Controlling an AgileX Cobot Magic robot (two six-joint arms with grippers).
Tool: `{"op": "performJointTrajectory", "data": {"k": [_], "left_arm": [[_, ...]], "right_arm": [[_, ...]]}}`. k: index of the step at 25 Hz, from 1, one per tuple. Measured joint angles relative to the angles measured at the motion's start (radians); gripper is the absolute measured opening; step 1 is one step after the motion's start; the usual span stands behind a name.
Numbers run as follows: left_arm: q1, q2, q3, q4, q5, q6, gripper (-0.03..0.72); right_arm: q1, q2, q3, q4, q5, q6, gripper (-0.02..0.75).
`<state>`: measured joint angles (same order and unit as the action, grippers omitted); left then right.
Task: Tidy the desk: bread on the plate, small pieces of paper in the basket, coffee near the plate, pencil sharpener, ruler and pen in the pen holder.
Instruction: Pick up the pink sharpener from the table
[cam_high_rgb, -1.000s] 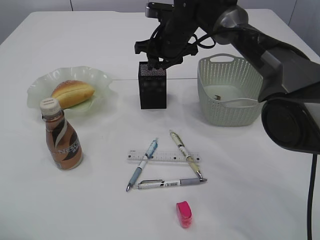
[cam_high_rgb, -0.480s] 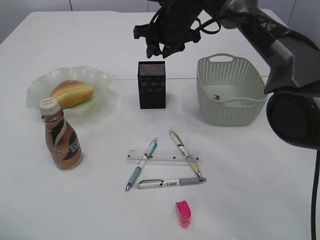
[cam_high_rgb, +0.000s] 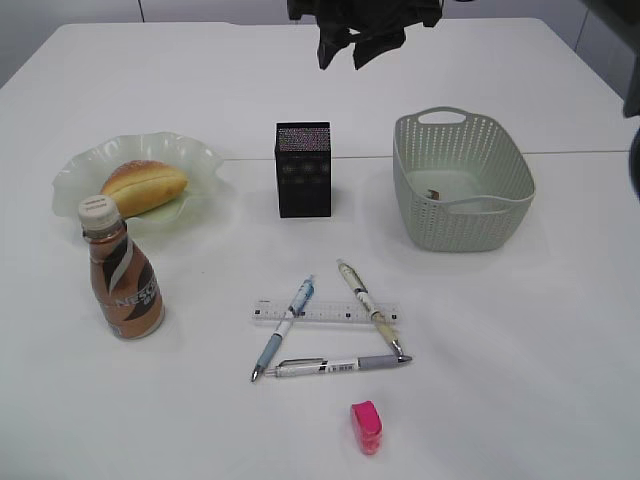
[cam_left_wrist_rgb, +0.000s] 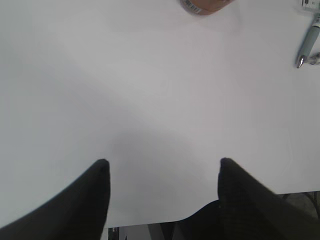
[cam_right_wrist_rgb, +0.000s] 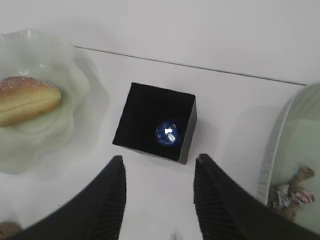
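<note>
On the white desk (cam_high_rgb: 500, 330) the bread (cam_high_rgb: 143, 187) lies on the pale green plate (cam_high_rgb: 90, 160), and the coffee (cam_high_rgb: 122, 272) stands upright just in front of it. The black pen holder (cam_high_rgb: 303, 170) stands mid-desk; the right wrist view shows a small shiny blue thing (cam_right_wrist_rgb: 169, 132) inside it. Three pens (cam_high_rgb: 283, 328) and the clear ruler (cam_high_rgb: 325, 313) lie crossed in front, with a pink pencil sharpener (cam_high_rgb: 367, 428) nearer. Small pieces of paper (cam_right_wrist_rgb: 292, 192) lie in the basket (cam_high_rgb: 460, 180). My right gripper (cam_high_rgb: 360, 45) hangs open and empty high above the holder. My left gripper (cam_left_wrist_rgb: 163, 162) is open over bare desk.
The desk's near edge (cam_left_wrist_rgb: 150, 222) runs just under my left fingers (cam_left_wrist_rgb: 95, 185). The coffee's base (cam_left_wrist_rgb: 205, 5) and a pen tip (cam_left_wrist_rgb: 306, 49) sit at the top of the left wrist view. The basket stands to the right of the pen holder.
My right gripper has risen from the pen holder's mouth and drawn back toward the near side of the desk, staying open. Nothing on the desk has moved.
</note>
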<state>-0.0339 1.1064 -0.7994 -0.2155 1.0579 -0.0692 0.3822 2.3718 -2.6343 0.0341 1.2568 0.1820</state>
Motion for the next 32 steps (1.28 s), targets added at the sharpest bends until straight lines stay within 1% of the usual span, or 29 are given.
{"op": "performJointTrajectory", "data": {"k": [2,5,11,16,20,27,30,32], "left_arm": [[0.000,0.000,0.000,0.000,0.000,0.000,0.496],[0.000,0.000,0.000,0.000,-0.002,0.002,0.496],[0.000,0.000,0.000,0.000,-0.009,0.002,0.496],[0.000,0.000,0.000,0.000,-0.011,0.002,0.496],[0.000,0.000,0.000,0.000,-0.011,0.002,0.496],[0.000,0.000,0.000,0.002,-0.012,0.002,0.496],[0.000,0.000,0.000,0.002,-0.013,0.002,0.496],[0.000,0.000,0.000,0.002,-0.014,0.002,0.496]], "right_arm": [[0.000,-0.057,0.099,-0.002,0.000,0.000,0.333],[0.004,-0.156,0.255,0.026,0.000,-0.009,0.333],[0.038,-0.351,0.579,-0.017,-0.002,-0.015,0.333],[0.081,-0.476,0.835,-0.026,-0.006,-0.015,0.333],[0.140,-0.538,0.990,-0.028,-0.010,-0.015,0.333],[0.225,-0.586,1.207,-0.011,-0.022,-0.002,0.333],[0.242,-0.605,1.299,0.022,-0.027,0.019,0.333],[0.249,-0.619,1.345,0.065,-0.037,0.038,0.333]]}}
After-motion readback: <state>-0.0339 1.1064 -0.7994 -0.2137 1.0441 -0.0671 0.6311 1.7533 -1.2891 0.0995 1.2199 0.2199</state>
